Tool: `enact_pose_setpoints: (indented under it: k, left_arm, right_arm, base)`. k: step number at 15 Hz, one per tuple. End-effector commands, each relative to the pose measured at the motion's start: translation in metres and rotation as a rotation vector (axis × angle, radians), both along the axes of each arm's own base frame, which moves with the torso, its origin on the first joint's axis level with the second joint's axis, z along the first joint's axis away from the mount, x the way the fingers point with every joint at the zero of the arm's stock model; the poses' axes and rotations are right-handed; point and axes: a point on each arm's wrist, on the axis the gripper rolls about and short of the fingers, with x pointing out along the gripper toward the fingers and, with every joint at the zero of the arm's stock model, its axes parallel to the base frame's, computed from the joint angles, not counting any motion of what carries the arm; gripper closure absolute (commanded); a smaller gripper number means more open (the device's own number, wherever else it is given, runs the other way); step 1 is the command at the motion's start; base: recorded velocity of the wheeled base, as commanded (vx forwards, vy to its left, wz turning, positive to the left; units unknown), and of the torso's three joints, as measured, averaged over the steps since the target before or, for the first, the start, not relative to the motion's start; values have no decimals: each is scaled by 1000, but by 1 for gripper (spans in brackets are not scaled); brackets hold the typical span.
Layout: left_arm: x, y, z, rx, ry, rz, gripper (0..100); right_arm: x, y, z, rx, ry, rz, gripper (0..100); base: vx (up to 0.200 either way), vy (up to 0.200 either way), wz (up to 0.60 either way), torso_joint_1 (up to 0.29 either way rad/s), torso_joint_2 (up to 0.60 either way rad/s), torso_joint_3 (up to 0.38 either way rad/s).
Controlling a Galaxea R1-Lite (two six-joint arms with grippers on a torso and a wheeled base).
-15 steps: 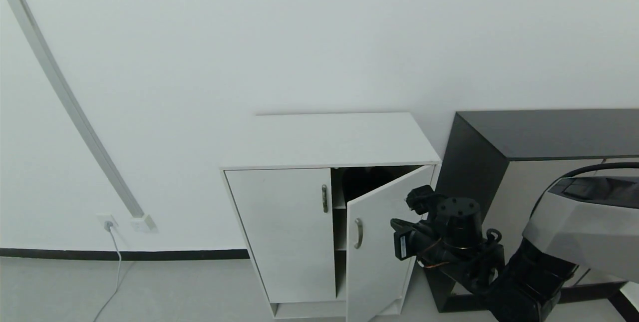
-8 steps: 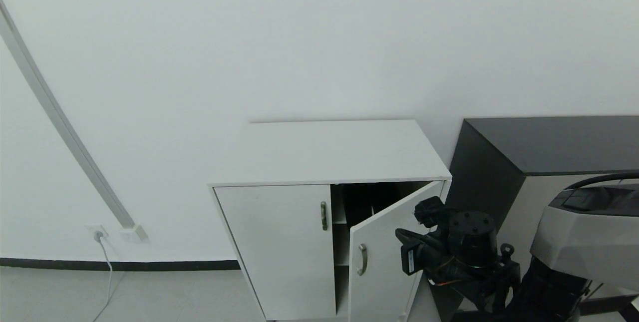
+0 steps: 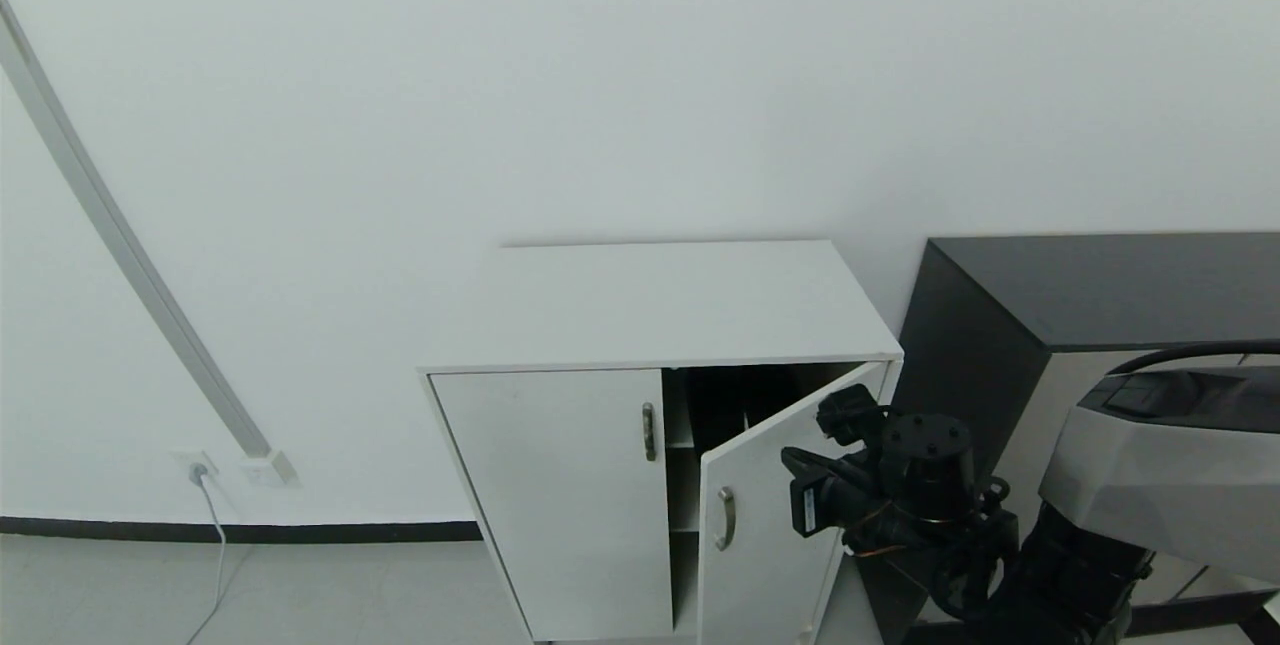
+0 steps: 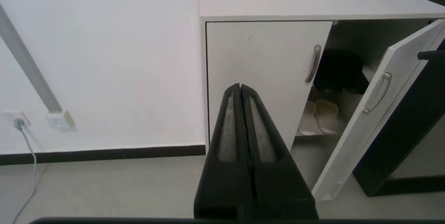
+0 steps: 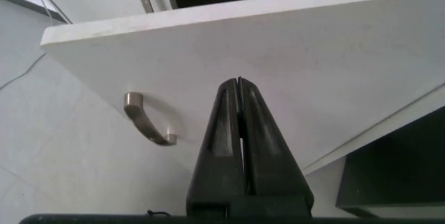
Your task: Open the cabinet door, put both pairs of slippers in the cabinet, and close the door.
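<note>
Facing a white two-door wooden cabinet [image 3: 660, 300] backed against the white wall. On the cabinet's left half, a flat white door [image 3: 550, 495] shut flush, with a slim metal bar handle [image 3: 648, 431] at its inner edge. On the cabinet's right half, a matching white door [image 3: 760, 525] swung partway out, with a curved metal handle [image 3: 725, 519] near its free edge.

Through the gap, inside the cabinet: a pale beige pair of slippers [image 4: 321, 116] side by side on a shelf. On the shelf above, a dark rounded shape [image 4: 341, 71], too dim to tell what.

Right black two-finger gripper [image 5: 238, 81] closed, fingers pressed together on nothing, tips right at the outer face of the cabinet's open door; contact not clear. Left black two-finger gripper [image 4: 240, 88] likewise closed and empty, well out in front of the cabinet, pointing toward its shut door.

Just beside the cabinet's right side, a black low cabinet [image 3: 1050, 285].
</note>
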Motion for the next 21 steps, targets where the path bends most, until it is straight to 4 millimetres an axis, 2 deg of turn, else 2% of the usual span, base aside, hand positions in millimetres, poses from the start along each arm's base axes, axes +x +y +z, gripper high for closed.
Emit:
enact_pose_setpoints:
  k: [1,13,21]
  left_arm:
    - [0,0,0,0,0,-1,100]
    - [0,0,0,0,0,-1,100]
    - [0,0,0,1,0,1,100]
  right_arm:
    - [8,5,-7,0,0,-1,100]
    - [50,12,-16,6,-53,-42,100]
    - [70,20,-7,2,-47,-54,100]
  base:
    - [0,0,0,0,0,0]
    - [0,0,0,0,0,0]
    - [0,0,0,0,0,0]
